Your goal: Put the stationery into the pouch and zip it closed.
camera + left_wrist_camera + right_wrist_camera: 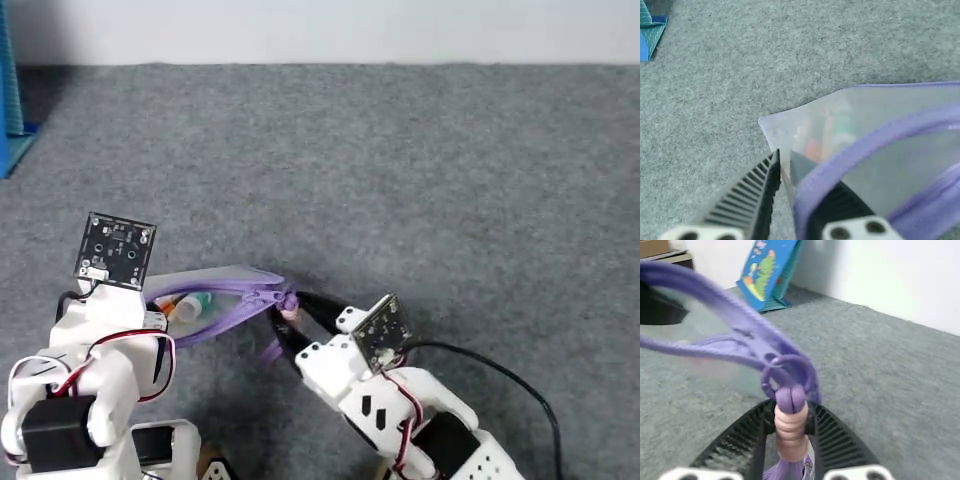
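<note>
While the left gripper (784,161) pinches the clear pouch (880,130) by its corner edge | right gripper (790,412) clenched on the zipper pull (790,432), purple ring (787,372) just ahead of its fingertips | zip (232,291) gaping between the two grippers | stationery (827,132) inside the pouch, just beyond the left fingertips | grey carpet (450,180) beneath

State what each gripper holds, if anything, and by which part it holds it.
The left gripper pinches the pouch by its clear wall near a corner. The right gripper grips the zipper pull by its pink bead.
</note>
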### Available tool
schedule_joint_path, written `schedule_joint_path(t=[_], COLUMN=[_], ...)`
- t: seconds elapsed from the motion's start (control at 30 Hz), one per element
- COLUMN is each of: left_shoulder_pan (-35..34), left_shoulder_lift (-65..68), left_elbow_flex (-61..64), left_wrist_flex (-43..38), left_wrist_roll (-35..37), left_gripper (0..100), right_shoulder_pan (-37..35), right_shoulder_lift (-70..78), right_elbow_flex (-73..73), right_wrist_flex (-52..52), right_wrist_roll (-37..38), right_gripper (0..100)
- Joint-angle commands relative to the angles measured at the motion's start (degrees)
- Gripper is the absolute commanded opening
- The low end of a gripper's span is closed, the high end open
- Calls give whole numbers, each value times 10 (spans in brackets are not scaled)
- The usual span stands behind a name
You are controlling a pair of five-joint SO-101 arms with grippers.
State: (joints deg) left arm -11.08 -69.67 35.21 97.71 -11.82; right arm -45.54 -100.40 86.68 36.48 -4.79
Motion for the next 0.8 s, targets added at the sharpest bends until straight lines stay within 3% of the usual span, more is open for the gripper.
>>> schedule_joint_path(t=[0.0,0.17,0.37,0.53,0.77], left_shoulder_pan=[4,4,14,88,189], left_shoulder_lift=[-8,-4,-4,-4,-4], left_elbow_flex=[-25,-16,57,149,225], left_wrist_flex=[-11,-68,-217,-341,-460], left_wrist_roll=[6,5,6,8,8], left_gripper=[13,13,62,201,219], right_shoulder_pan=[29,29,29,29,29], right_shoulder_lift=[-15,-15,-15,-15,-15], right_elbow_flex=[-11,-62,-112,-116,-116], right_wrist_flex=[5,97,211,258,264], right_wrist_roll=[-1,-2,-6,-6,-3], right_gripper=[7,7,7,7,7])
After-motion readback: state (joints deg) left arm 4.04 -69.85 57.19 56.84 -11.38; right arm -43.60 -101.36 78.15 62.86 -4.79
